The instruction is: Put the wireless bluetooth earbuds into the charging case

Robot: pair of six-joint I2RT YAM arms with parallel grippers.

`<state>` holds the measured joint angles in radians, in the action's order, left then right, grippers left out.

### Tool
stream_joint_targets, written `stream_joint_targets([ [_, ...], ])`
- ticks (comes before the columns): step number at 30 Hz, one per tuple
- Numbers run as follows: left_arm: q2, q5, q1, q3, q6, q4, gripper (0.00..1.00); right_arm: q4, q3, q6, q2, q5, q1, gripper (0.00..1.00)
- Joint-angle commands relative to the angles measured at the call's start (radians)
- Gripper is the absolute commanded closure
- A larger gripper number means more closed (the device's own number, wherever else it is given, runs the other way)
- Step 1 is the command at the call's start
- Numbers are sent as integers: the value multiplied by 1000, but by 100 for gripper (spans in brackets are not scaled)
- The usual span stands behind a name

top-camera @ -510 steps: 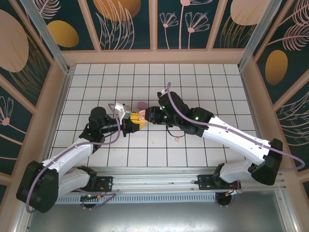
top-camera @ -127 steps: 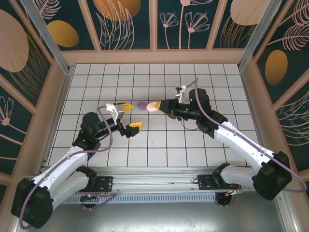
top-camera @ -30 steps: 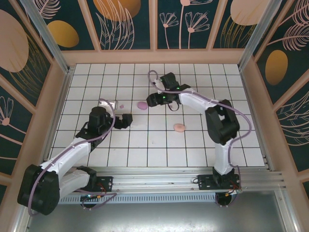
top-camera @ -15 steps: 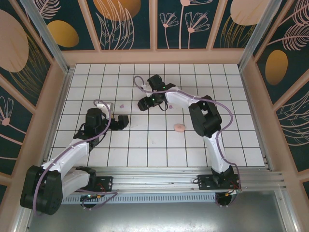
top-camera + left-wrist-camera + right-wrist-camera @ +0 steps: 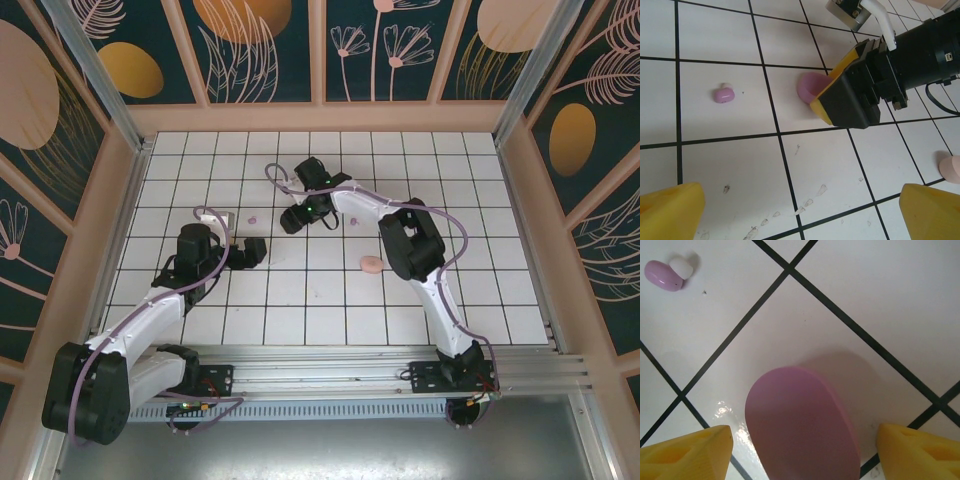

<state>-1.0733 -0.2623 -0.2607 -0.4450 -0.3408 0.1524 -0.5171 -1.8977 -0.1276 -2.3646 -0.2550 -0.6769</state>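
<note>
The jaws of the right gripper (image 5: pixel 805 452) stand wide on either side of the purple case (image 5: pixel 800 425), with a narrow gap visible at each yellow tip. The case thus lies on the table (image 5: pixel 450 180) between them, framed but not clamped. This placement suggests a grasp being set up to steady or lift the case before any bud goes in. The case is a smooth, matte oval pebble, apparently shut, with no seam or socket visible from above. Near it, on a neighbouring tile, lies a purple earbud (image 5: pixel 662 272): a tiny rounded bean with a white tip, loose on the table and outside the case. The jaws of the left gripper (image 5: pixel 802 212) are likewise wide and hold nothing. It hovers low with the earbud and the right gripper ahead of it, probably positioned to collect the bud. A pink case (image 5: pixel 371 264) rests well apart, toward the near right of the table. Insertion of this bud appears not yet begun.
</note>
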Motion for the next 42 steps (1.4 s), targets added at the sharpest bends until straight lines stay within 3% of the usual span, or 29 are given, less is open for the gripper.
stream_joint_targets([
  [1, 11, -12, 8, -3, -33, -11, 1, -34, -28, -20, -35, 24, -10, 30],
  [12, 77, -35, 17, -50, 24, -83, 2, 4, 105, -83, 92, -15, -10, 66],
  [17, 181, -188, 16, -21, 89, 5, 2, -21, 192, -139, 216, -103, -7, 68],
  [22, 299, -372, 15, 42, 140, 184, 6, -181, 216, -252, 343, -200, -7, 68],
  [28, 331, -569, 15, -17, 345, 134, 9, -300, 262, -356, 508, -224, -22, 68],
  [34, 291, -678, 9, -91, 453, 86, 11, -317, 314, -432, 683, -193, -90, 68],
  [42, 223, -612, -103, -152, 575, 17, 14, -373, 322, -448, 805, -212, -163, 68],
])
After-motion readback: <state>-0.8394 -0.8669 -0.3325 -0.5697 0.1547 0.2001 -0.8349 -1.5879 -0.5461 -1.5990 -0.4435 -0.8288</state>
